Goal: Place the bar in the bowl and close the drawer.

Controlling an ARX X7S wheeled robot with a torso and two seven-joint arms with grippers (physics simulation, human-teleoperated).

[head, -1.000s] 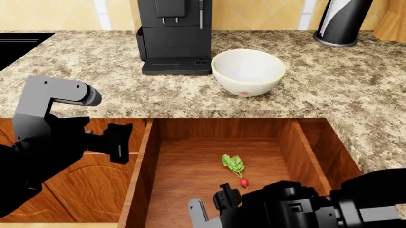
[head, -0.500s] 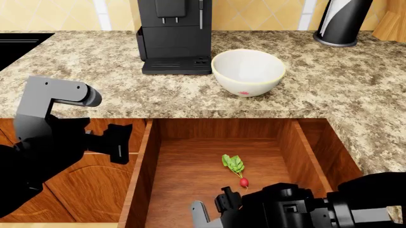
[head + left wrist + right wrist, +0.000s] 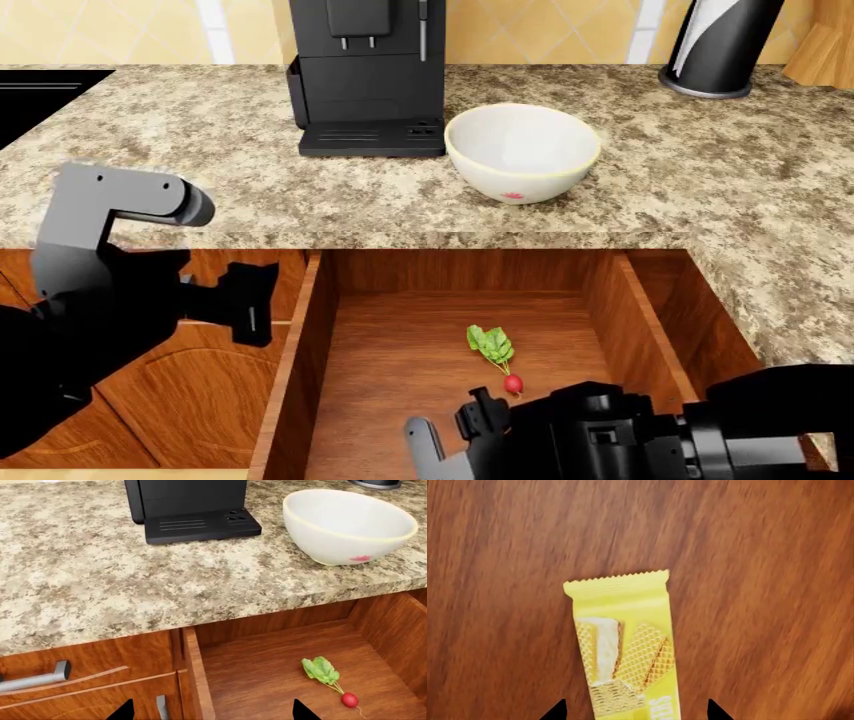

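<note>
Our right gripper (image 3: 634,711) hangs directly over the wafer bar (image 3: 625,645), its two dark fingertips spread to either side of the wrapper's near end and closed on nothing. So we judge the step in hand to be the reach for the bar, with the grasp not yet made. The next move calls for a straight descent until the tips flank the wrapper, then a squeeze across its narrow width.

The bar is a flat, glossy yellow packet with a crimped, saw-toothed end and a printed picture of layered wafer; it lies on the drawer (image 3: 607,300) floor, whose reddish-brown wood shows long grain. A thin, slick packet may slip, so we would grip low and firmly.

In the head view the right arm hides the bar, low in the open drawer, near a small red radish (image 3: 513,384) with green leaves.

Our left gripper (image 3: 209,711) idles open beside the cabinet front. The bowl (image 3: 522,153), smooth, round and white, waits on the speckled granite counter (image 3: 187,190) by a black coffee machine (image 3: 367,75).
</note>
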